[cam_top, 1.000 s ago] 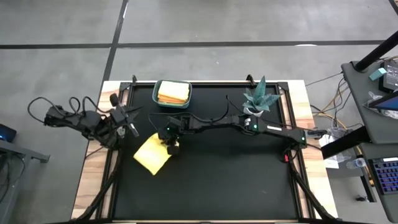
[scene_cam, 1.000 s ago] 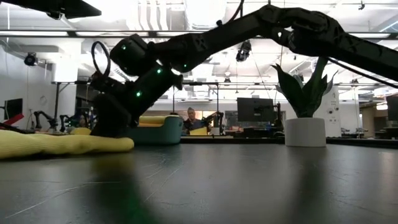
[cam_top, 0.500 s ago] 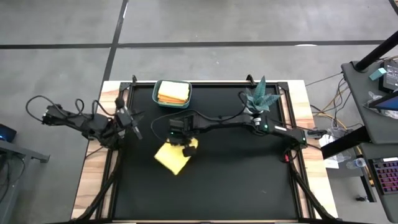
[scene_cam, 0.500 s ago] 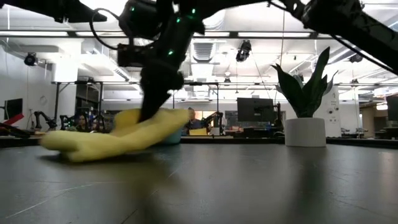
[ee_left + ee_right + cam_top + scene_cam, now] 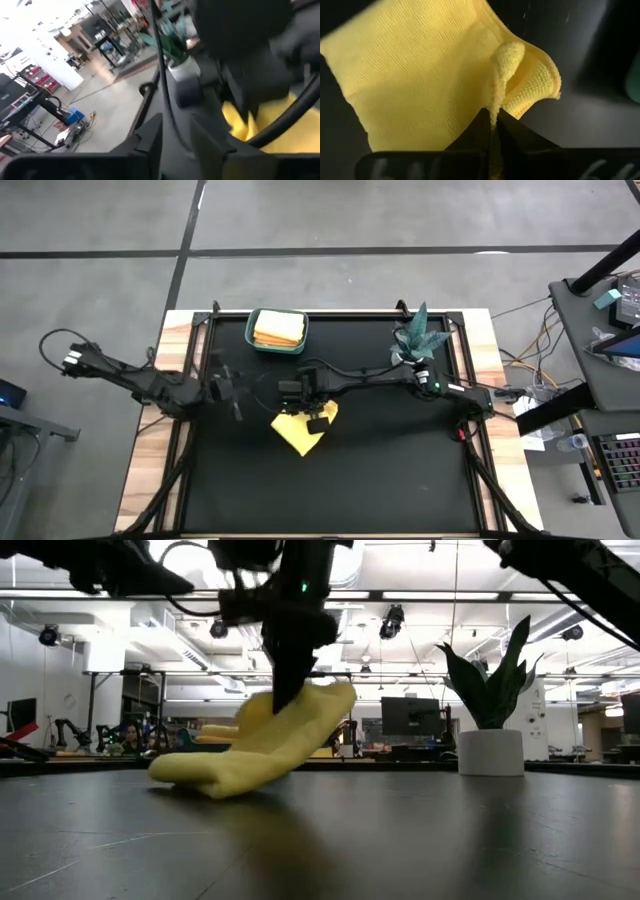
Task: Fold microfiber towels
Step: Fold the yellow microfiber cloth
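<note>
A yellow microfiber towel (image 5: 300, 432) (image 5: 260, 745) lies near the middle of the black table, one end raised. My right gripper (image 5: 318, 418) (image 5: 492, 122) is above that end, shut on it. My left gripper (image 5: 233, 393) (image 5: 175, 145) hovers left of the towel, clear of it, its fingers apart and nothing between them. More folded towels, orange and yellow, lie stacked in the teal bin (image 5: 277, 330) at the far edge. My right gripper pinches a raised ridge of the yellow towel (image 5: 496, 100) between its two fingers, close to one edge. The fingers come from above, pointing steeply down. The held end (image 5: 325, 700) is lifted and the towel slopes down to its other end (image 5: 195, 772), which lies on the table.
A potted plant (image 5: 418, 335) (image 5: 490, 730) stands at the far right of the table. The bin sits at the far edge, left of centre. Bare black tabletop (image 5: 400, 480) spreads over the near half. Cables trail along both arms.
My right gripper has gone toward the table's right edge and up, drawing the yellow towel with it. The held end has risen clear while the other end has slid along the table. My left gripper has reached toward the towel.
</note>
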